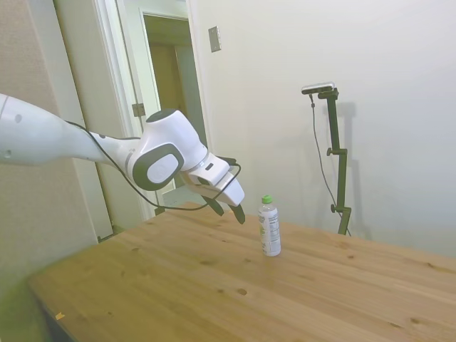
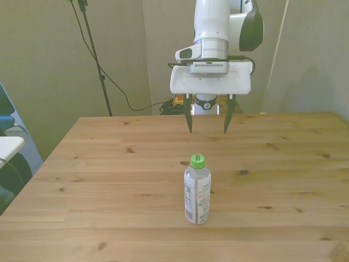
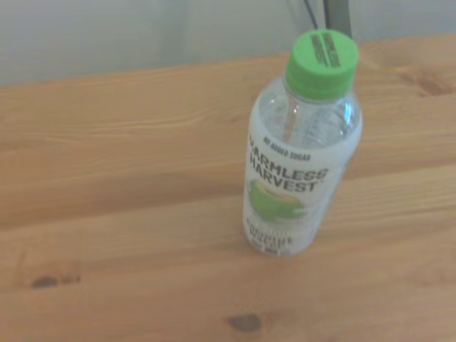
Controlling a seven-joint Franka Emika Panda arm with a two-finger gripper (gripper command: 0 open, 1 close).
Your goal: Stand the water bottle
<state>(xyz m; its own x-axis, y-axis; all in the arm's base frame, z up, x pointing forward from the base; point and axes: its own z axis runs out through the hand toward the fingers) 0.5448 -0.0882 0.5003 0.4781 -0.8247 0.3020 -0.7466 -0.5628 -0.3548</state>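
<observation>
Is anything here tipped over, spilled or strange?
Nothing stands out. The bottle stands upright on the table with its green cap on and no liquid around it. The gripper is open, apart from the bottle.

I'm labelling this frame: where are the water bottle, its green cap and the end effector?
water bottle (image 2: pixel 197 197): front view, on the label.
green cap (image 3: pixel 322 60): wrist view, cap top.
end effector (image 2: pixel 208 120): front view, midway between the open fingertips.

From my wrist view I can read the water bottle's (image 3: pixel 299 153) white label (image 3: pixel 285 189): small dark print "NO ADDED SUGAR" above larger "HARMLESS HARVEST". The lines below the green mark are too blurred, as is the cap's (image 3: pixel 322 53) embossed lettering.
</observation>
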